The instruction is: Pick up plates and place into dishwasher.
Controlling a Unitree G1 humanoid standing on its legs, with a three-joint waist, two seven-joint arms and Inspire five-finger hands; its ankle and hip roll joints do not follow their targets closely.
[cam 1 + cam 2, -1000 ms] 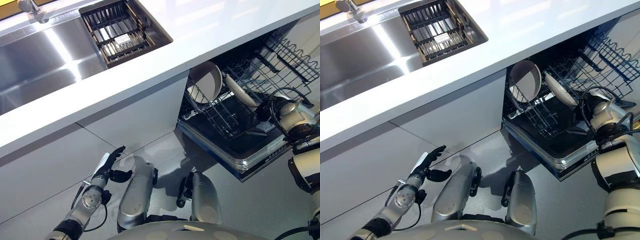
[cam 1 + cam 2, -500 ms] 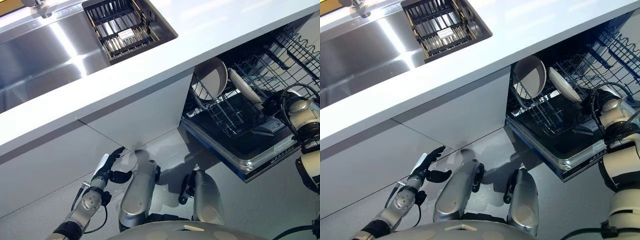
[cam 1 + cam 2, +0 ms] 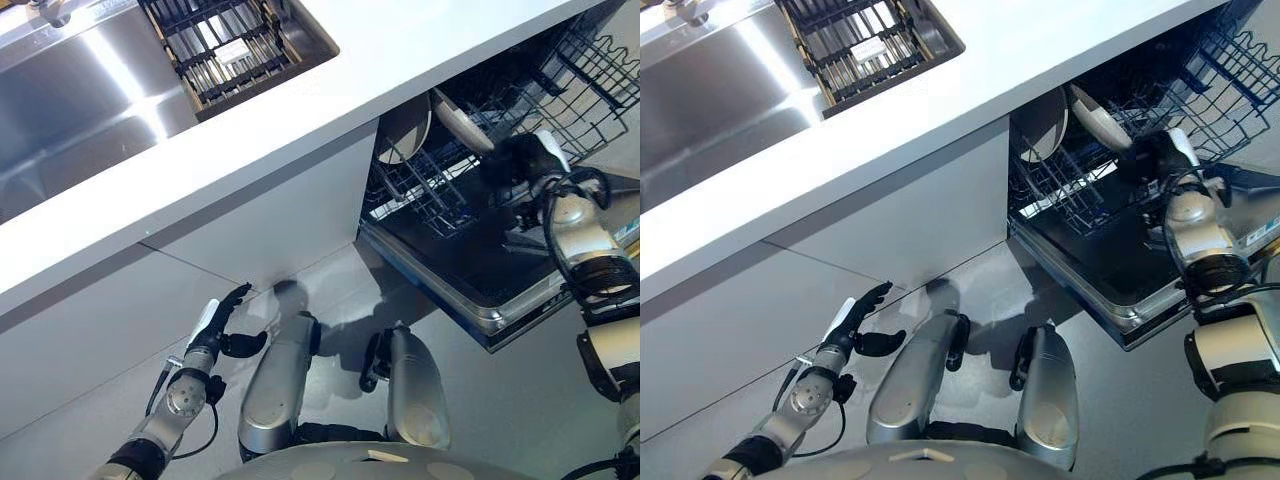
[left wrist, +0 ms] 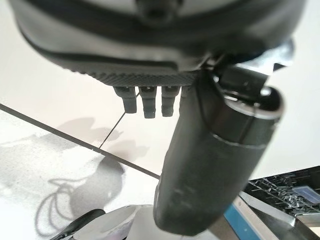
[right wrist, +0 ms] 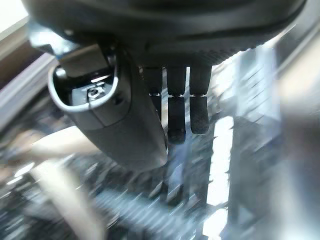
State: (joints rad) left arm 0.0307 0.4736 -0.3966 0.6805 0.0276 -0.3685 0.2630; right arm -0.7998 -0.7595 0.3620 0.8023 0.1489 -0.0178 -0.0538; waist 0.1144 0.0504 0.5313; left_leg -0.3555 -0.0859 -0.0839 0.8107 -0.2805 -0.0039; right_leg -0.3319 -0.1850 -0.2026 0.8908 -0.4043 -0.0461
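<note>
White counter runs across my view, with a stainless steel sink sunk into it and a dark slatted drain basket set at the sink's right end. Below the counter, pale cabinet fronts stand over a grey tiled floor.

To the right of the cabinets the dishwasher's dark wire rack stands pulled out over the lowered, grey-rimmed dishwasher door. Two round white plates stand on edge in the rack: one plate sits close under the counter edge, the other plate leans just beside it. A second wire basket shows farther back.

My right hand hangs over the rack, just beside the leaning plate, its fingers curled shut and holding nothing; the upright wires crowd close around it.

My left hand hangs low in front of the cabinet fronts, fingers straight, thumb out, empty.
</note>
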